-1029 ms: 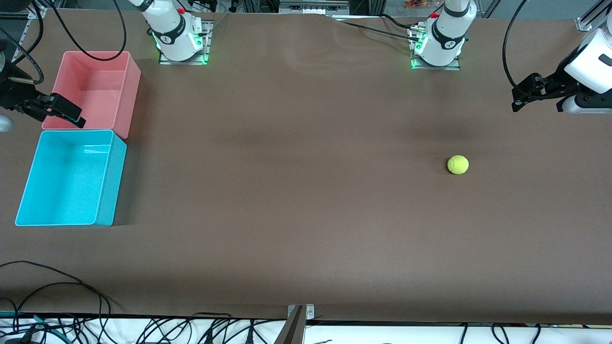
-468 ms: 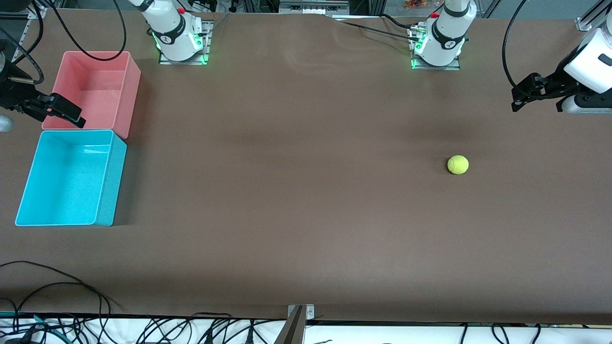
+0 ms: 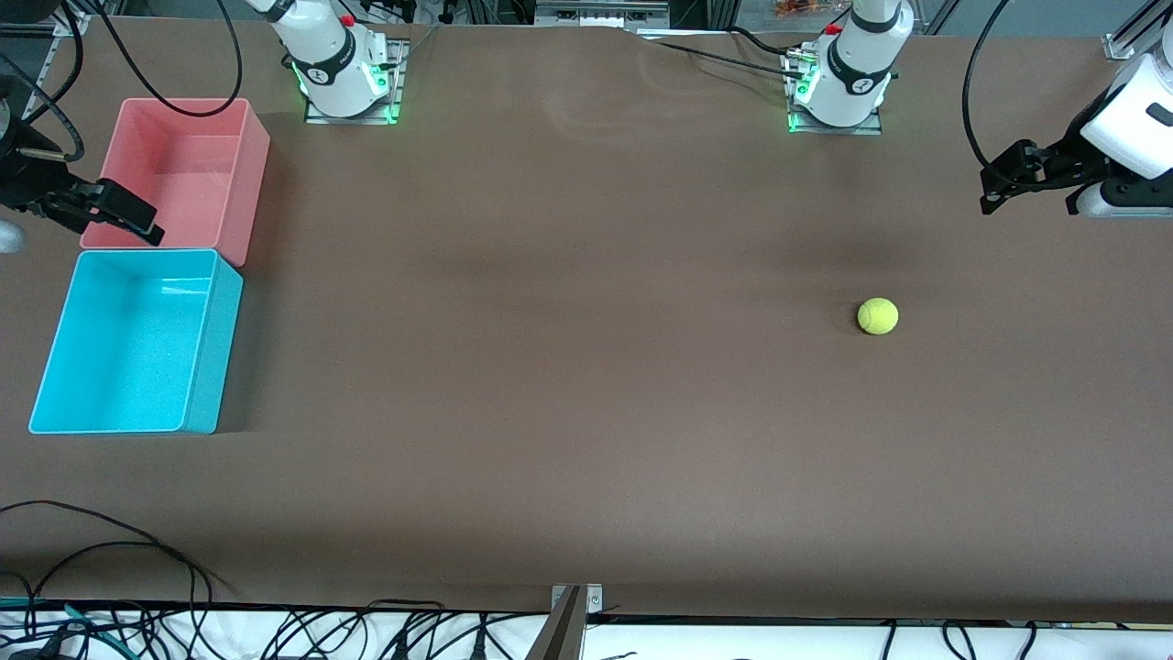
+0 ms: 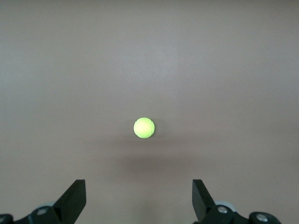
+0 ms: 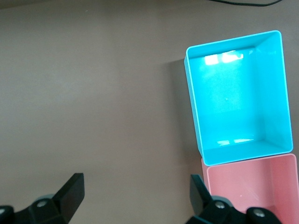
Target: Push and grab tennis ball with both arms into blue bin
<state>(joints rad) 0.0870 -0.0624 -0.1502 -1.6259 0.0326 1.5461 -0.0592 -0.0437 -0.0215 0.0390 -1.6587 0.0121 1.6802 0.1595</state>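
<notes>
Left gripper [image 4: 138, 201] wide open, empty, hovering; I see tennis ball [image 4: 144, 127] on table ahead of it. Right gripper [image 5: 135, 198] wide open over pink bin [image 5: 252, 182], blue bin [image 5: 196, 98] adjacent.

Brown table [image 3: 586, 412], tennis ball [image 3: 878, 316], blue bin [image 3: 55, 367] (touching pink bin [image 3: 252, 183])

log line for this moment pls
left tool: open, up by table end | right tool: open, by pink bin | tennis ball: on table, untouched

Fuzzy tennis ball [image 3: 878, 316], glossy plastic blue bin [image 3: 203, 367], matt table [image 3: 568, 367].
</notes>
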